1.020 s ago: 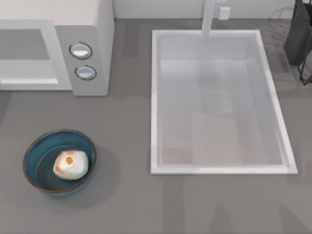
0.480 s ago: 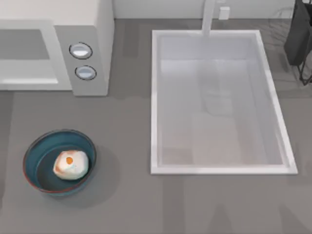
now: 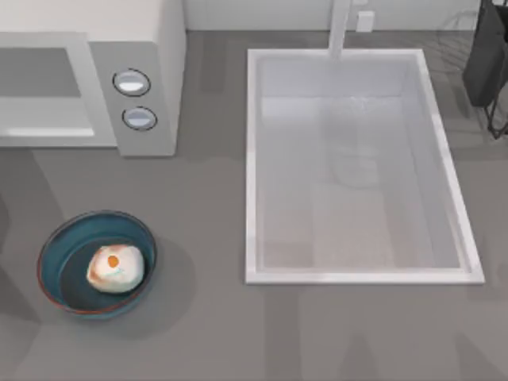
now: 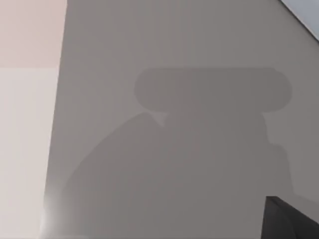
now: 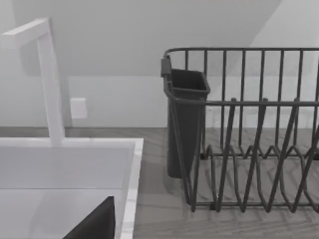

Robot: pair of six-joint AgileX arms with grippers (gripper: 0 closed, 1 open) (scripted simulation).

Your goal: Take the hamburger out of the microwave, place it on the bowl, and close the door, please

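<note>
Beneath the left gripper, of which a dark sliver edges into the left wrist view, lies bare grey counter with a broad blocky shadow across it. Jaw opening on this side: cannot tell, and nothing is seen held.

Ahead of the right gripper, again a dark wedge at the frame edge, stands the white sink with its square faucet. Beyond the sink's corner is a dark wire dish rack with a cutlery holder hung on its end. A small white wall plate sits behind the faucet. Jaw opening on the right: cannot tell either, and nothing is seen in its grip.

Top view, task items:
- hamburger sits inside the bowl, slightly right of the bowl's centre, orange dot up
- bowl stands on the counter at the left side, in front of the microwave and well apart from the sink
- microwave is at the back left corner, with two dials stacked on its panel and a grey recess left of them
- door — whether it is shut over that recess or swung open cannot be told

Soft arm-like shadows fall on the counter left of the bowl. The dish rack occupies the far right corner.
</note>
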